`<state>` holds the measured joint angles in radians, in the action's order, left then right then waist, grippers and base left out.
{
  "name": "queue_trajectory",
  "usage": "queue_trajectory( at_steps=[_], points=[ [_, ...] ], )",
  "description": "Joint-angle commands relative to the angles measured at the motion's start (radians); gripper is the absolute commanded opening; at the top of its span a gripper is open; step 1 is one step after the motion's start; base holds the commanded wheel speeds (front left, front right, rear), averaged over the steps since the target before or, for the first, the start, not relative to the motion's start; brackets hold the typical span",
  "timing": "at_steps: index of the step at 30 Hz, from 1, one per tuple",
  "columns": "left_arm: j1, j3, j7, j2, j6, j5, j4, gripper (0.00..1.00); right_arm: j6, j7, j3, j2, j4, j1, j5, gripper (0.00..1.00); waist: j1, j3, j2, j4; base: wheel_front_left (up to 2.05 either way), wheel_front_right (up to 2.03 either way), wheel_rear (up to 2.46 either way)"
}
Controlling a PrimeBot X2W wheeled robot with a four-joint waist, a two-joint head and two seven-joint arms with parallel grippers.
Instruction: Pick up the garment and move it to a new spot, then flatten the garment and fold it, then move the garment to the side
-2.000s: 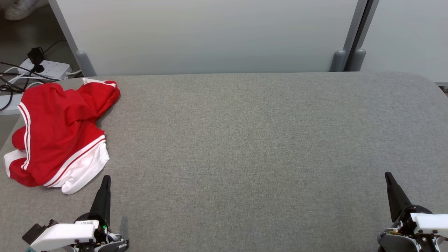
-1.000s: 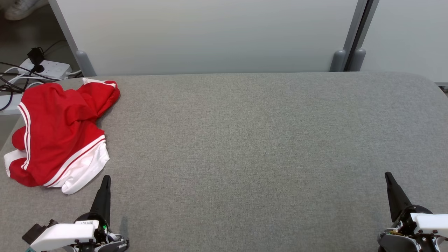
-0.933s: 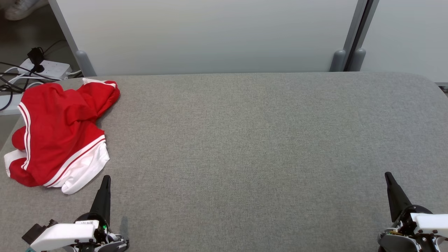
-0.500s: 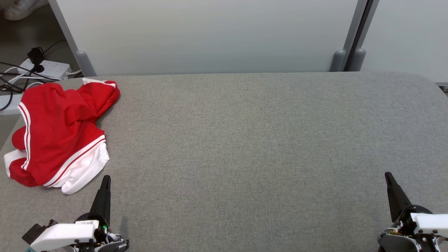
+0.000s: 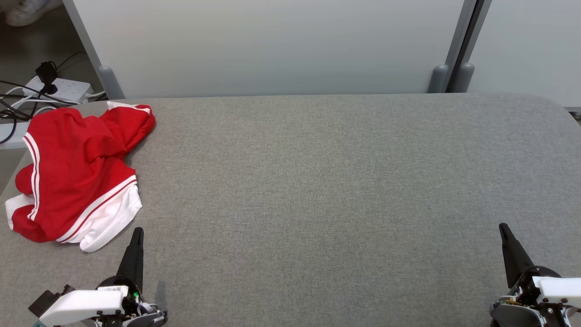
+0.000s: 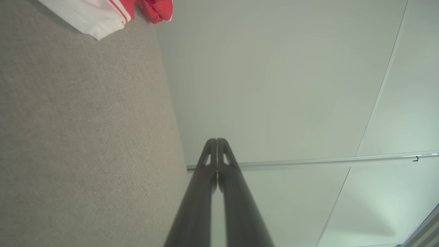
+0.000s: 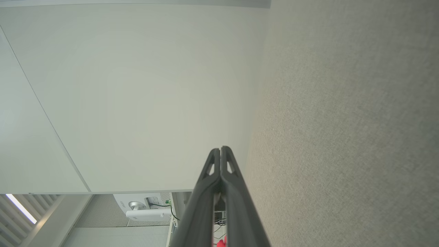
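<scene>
Print on the white label behind my left gripper was too small to read. I saw both it and the right gripper pinched together, empty. The crumpled red-and-white garment lay at the left edge of the grey fabric table, near the left gripper; pale partition panels stood behind

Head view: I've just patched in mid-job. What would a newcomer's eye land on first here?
The crumpled red and white garment, bunched at the left end of the grey table, stands out at once. Next come the two dark grippers at the near edge, both shut and holding nothing: the left gripper just short of the garment's white hem, the right gripper far off at the opposite side.
</scene>
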<state>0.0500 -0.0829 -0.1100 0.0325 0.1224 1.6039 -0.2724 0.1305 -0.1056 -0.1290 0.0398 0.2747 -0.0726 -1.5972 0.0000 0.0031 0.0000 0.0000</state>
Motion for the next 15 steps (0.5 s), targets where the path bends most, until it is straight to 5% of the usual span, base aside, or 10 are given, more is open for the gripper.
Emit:
queue_trajectory(
  at_steps=[1, 10, 11, 15],
  points=[
    [0.058, -0.03, -0.003, 0.018, 0.008, 0.005, 0.028, 0.0, 0.0, -0.007, 0.016, 0.01, -0.03, -0.035, -0.012, 0.0, 0.0, 0.0, 0.0, 0.0, 0.0, 0.0, 0.0],
    [0.058, -0.03, -0.003, 0.018, 0.008, 0.005, 0.028, 0.0, 0.0, -0.007, 0.016, 0.01, -0.03, -0.035, -0.012, 0.0, 0.0, 0.0, 0.0, 0.0, 0.0, 0.0, 0.0],
    [0.0, 0.0, 0.0, 0.0, 0.0, 0.0, 0.0, 1.0, 0.0, 0.0, 0.0, 0.0, 0.0, 0.0, 0.0, 1.0, 0.0, 0.0, 0.0, 0.0, 0.0, 0.0, 0.0],
    [-0.03, 0.002, 0.0, -0.018, 0.0, 0.0, -0.043, 1.0, 0.0, 0.0, 0.008, -0.013, 0.038, 0.026, 0.001, 1.0, 0.0, 0.0, 0.0, 0.0, 0.0, 0.0, 0.0]
  ],
)
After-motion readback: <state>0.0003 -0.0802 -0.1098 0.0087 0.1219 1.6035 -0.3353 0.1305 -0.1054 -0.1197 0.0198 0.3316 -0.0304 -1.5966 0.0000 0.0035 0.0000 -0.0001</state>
